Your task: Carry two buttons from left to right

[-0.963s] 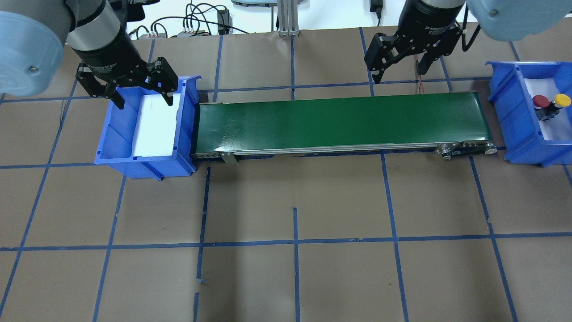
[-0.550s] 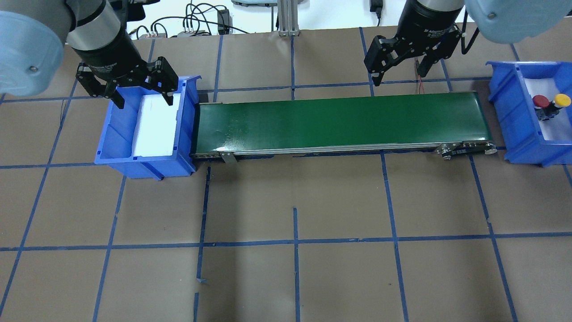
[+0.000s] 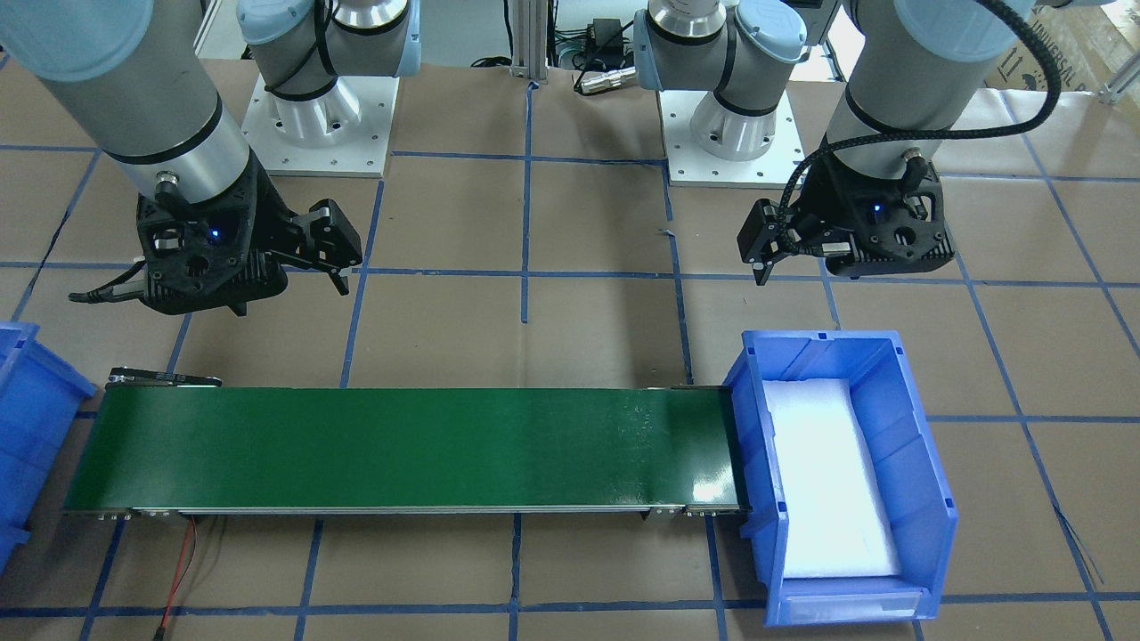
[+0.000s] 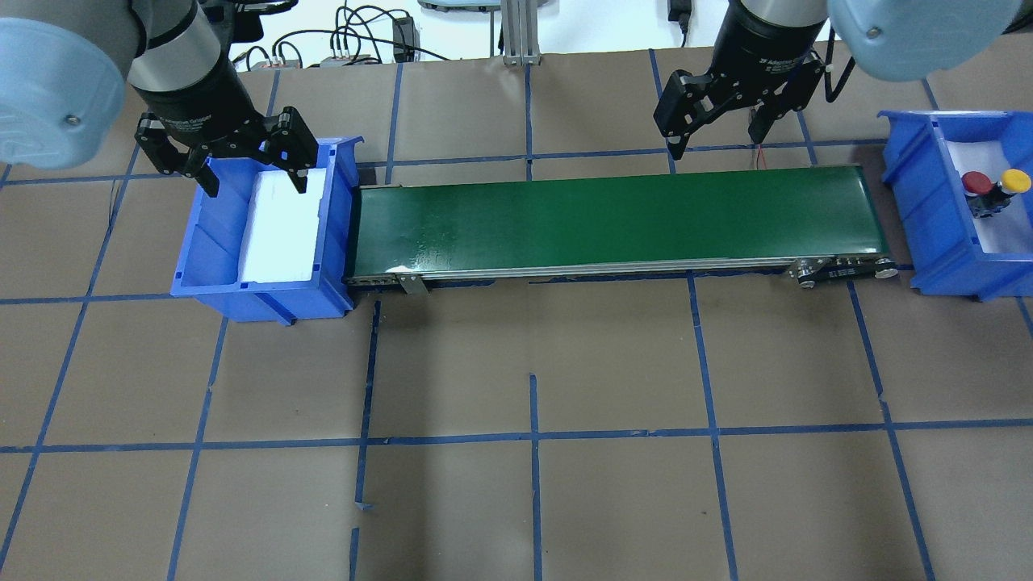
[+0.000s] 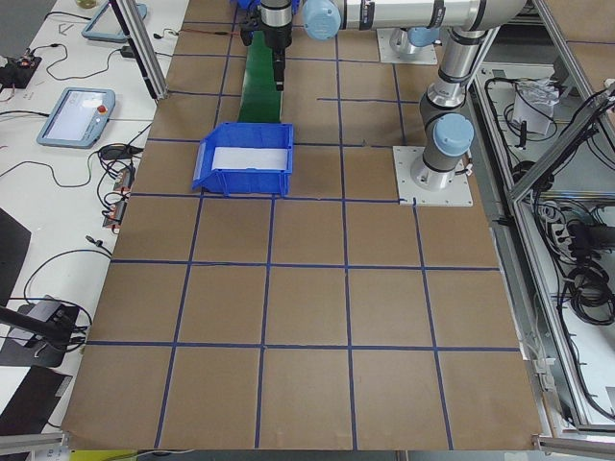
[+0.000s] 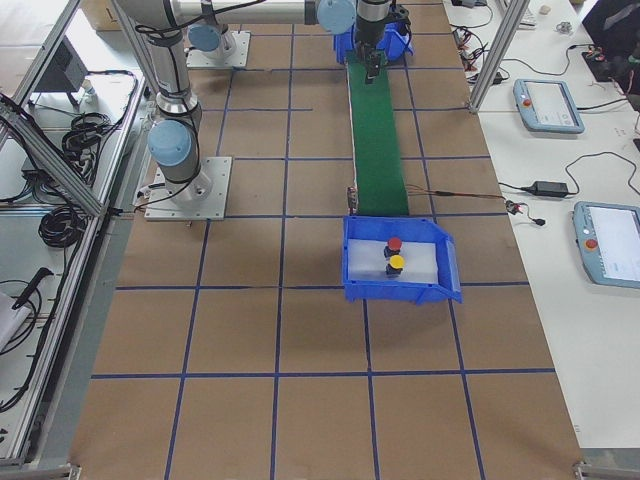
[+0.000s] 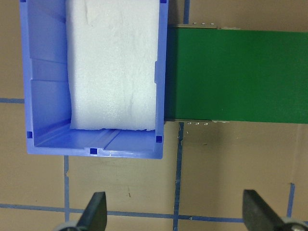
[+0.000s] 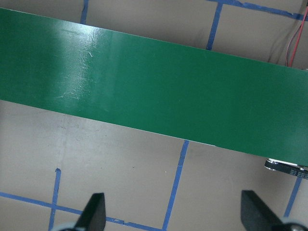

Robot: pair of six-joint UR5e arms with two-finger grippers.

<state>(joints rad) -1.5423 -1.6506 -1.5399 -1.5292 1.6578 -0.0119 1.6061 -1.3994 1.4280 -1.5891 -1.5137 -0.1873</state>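
Note:
The red button [image 4: 976,183] and the yellow button [image 4: 1014,180] stand side by side on white foam in the right blue bin [image 4: 928,211]. They also show in the exterior right view, red [image 6: 395,244] and yellow [image 6: 396,263]. My left gripper [image 4: 257,184] is open and empty, above the front end of the left blue bin [image 4: 339,210]. That bin holds only white foam [image 7: 113,67]. My right gripper [image 4: 716,139] is open and empty, above the belt's right half.
A long green conveyor belt [image 4: 613,218] lies between the two bins. A red wire [image 3: 178,570] runs from its right end. Cables and an aluminium post stand at the table's back edge. Brown table with blue tape lines lies in front of the belt.
Both grippers have lowered slightly. Both stay open. The buttons have not moved.

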